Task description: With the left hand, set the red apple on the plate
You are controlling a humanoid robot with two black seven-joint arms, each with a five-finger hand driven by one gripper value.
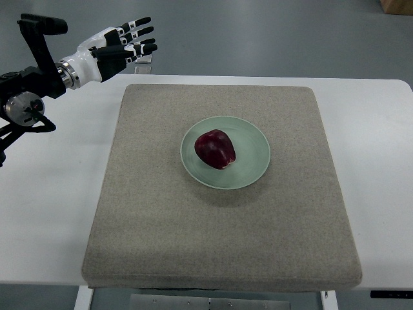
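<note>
apple [215, 149] on plate [255, 155] mid-mat [155, 226] | left robot hand [119, 45] released, far-left table edge

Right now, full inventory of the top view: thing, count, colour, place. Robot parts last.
red apple: 1, dark red, lying on the plate, a little left of its centre.
plate: 1, pale green, round, on the mat, slightly above the mat's middle.
mat: 1, grey-beige, square with rounded corners, covering most of the table's middle.
table: 1, white, under the mat, bare strips showing left and right.
floor: grey, beyond the table's far edge.
box: 1, brown, only a corner in view at top right, on the floor.
left hand: 1, white and black, top left over the table's far edge, fingers spread, holding nothing, well clear of the apple.
right hand: not in view.
</note>
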